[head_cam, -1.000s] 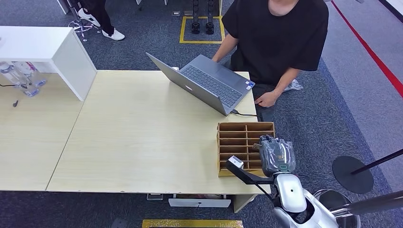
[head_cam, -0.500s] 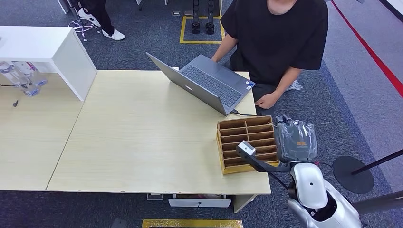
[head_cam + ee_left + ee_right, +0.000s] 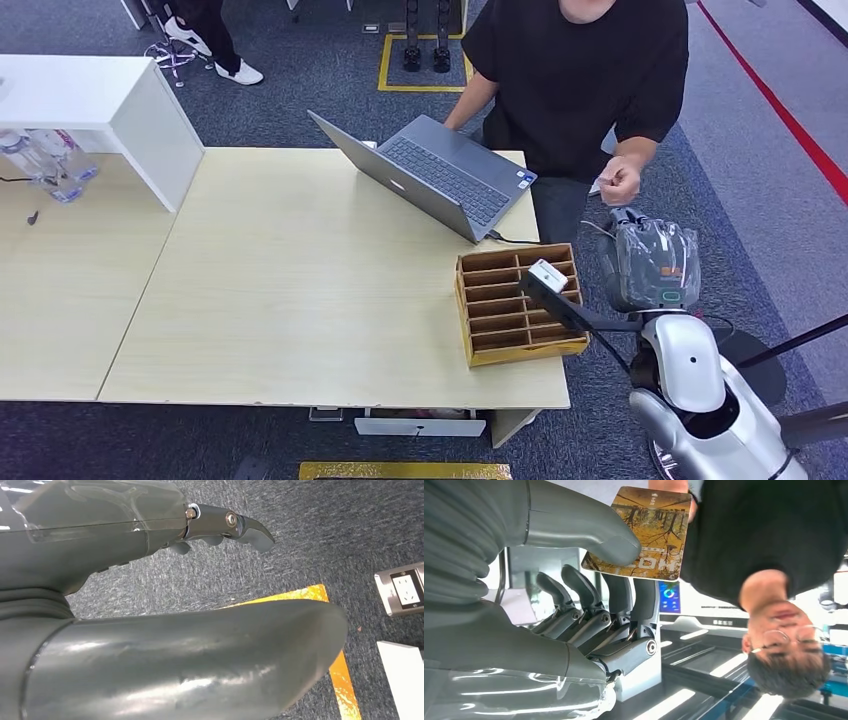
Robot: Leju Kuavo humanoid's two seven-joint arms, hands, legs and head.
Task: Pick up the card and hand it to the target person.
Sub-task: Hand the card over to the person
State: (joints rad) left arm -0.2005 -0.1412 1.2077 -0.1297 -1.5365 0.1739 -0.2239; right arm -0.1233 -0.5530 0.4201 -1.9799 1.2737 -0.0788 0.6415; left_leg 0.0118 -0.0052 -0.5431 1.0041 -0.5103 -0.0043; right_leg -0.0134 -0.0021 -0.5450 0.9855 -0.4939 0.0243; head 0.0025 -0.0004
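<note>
right hand [image 3: 655, 265] with card [image 3: 644, 532] raised toward person [image 3: 585, 75]

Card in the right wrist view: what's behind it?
Behind the card, held by the right hand, is the person in a black shirt. Part of their hand shows beyond its far edge; the rest of their hand is covered.

Laptop [image 3: 440, 175] at the far right corner of the table [image 3: 290, 290], partly over the far edge; compartmented box [image 3: 515, 303] at the right edge near the front corner; right hand [image 3: 655, 265] off the table's right edge, beside the box, pinching the card [image 3: 644, 532] under its thumb; person [image 3: 585, 80] beyond the far right corner, fist [image 3: 620, 182] just behind that hand; left hand [image 3: 150, 540] hanging above the carpet [image 3: 300, 535].
</note>
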